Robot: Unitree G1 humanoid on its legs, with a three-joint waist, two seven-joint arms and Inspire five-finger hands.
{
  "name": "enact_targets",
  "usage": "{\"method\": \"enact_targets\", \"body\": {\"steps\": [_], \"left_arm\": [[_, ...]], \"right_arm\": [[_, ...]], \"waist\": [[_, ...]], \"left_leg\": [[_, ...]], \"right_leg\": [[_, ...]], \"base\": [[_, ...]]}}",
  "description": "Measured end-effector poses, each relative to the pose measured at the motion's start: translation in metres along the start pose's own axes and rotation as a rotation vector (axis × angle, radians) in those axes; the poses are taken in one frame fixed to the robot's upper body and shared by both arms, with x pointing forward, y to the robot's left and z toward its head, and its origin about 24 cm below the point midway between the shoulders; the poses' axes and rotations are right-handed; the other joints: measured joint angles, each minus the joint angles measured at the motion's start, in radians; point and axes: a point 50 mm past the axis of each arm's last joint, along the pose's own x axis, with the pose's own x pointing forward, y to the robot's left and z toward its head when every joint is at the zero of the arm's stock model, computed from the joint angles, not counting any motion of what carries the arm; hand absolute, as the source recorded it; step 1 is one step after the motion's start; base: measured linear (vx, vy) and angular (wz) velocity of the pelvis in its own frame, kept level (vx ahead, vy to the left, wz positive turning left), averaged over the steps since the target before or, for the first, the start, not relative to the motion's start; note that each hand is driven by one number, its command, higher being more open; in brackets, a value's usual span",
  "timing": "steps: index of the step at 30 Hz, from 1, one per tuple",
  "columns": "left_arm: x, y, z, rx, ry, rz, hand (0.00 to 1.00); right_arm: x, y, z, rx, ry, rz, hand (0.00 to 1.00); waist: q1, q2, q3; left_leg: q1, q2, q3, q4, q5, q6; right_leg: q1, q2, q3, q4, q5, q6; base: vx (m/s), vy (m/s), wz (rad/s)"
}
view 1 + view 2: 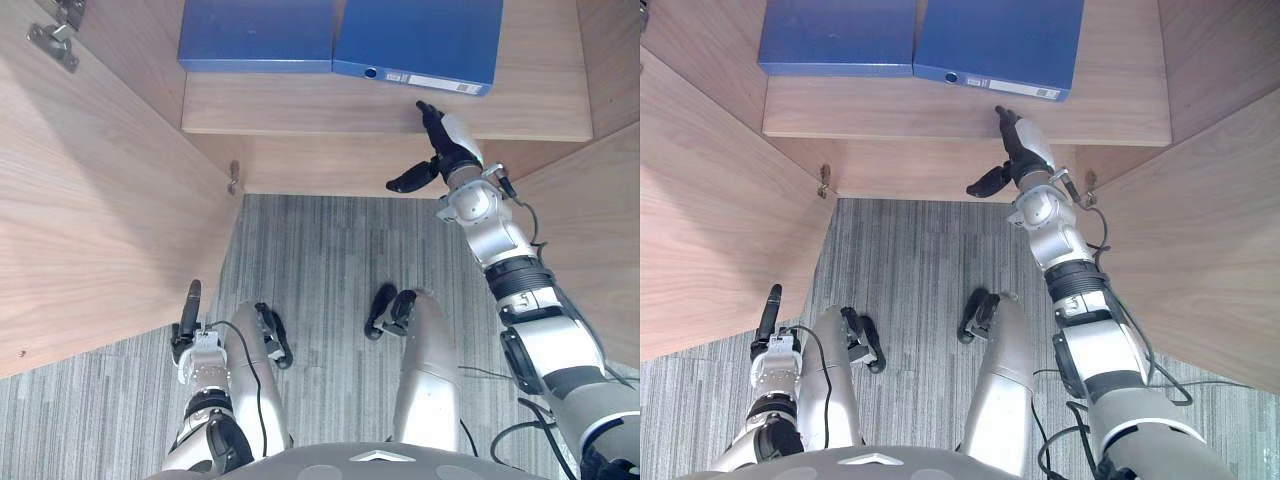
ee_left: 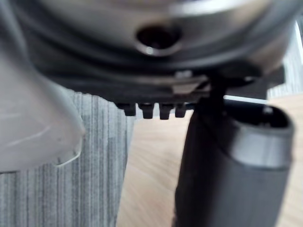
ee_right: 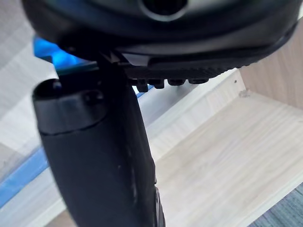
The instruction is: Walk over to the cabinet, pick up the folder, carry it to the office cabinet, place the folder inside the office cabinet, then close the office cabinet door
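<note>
Right hand [image 1: 447,140]: fingers straight, thumb splayed, empty, above shelf [image 1: 300,108] edge at 6 o'clock of the folder [image 1: 420,38]. Left hand [image 1: 188,312]: fingers straight, empty, low at 7 o'clock.

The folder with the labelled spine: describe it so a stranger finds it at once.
Look inside the open wooden cabinet, at the shelf where two blue folders lie side by side. It is the right folder, just beyond the right hand. Unlike the left folder, its near edge shows a round hole and a white label.
</note>
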Motion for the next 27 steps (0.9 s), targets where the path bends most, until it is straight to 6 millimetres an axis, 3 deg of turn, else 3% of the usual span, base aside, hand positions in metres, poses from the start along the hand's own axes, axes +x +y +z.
{"method": "enact_targets", "body": {"steps": [11, 15, 19, 27], "left_arm": [[0.002, 0.014, 0.013, -0.076, -0.06, 0.091, 1.0], [0.003, 0.018, 0.017, -0.084, -0.072, 0.092, 1.0], [0.004, 0.025, 0.029, -0.067, -0.105, 0.063, 1.0], [0.004, 0.039, 0.043, -0.044, -0.144, 0.041, 1.0]], "right_arm": [[0.028, -0.035, 0.035, 0.088, 0.019, -0.098, 1.0], [0.033, -0.036, 0.047, 0.056, 0.0, -0.043, 1.0], [0.037, -0.041, 0.05, -0.063, -0.011, 0.073, 1.0], [0.04, -0.058, 0.048, -0.108, 0.013, 0.12, 1.0]], "waist": [[0.003, 0.007, 0.008], [0.003, 0.014, 0.02], [0.004, 0.019, 0.023], [0.018, 0.026, 0.027]], "left_leg": [[-0.051, -0.005, -0.016, 0.047, -0.01, 0.018], [-0.064, -0.005, -0.02, 0.057, -0.011, 0.02], [-0.079, -0.006, -0.027, 0.067, -0.011, 0.02], [-0.088, -0.009, -0.035, 0.072, -0.01, 0.022]], "right_leg": [[-0.033, -0.016, 0.005, 0.017, 0.014, 0.006], [-0.045, -0.02, 0.007, 0.027, 0.014, 0.006], [-0.056, -0.028, 0.002, 0.04, 0.012, 0.004], [-0.056, -0.033, -0.003, 0.044, 0.008, 0.005]], "base": [[-0.02, 0.019, 0.02], [0.0, 0.0, 0.0], [-0.01, 0.0, 0.03], [0.0, 0.002, 0.02]]}}
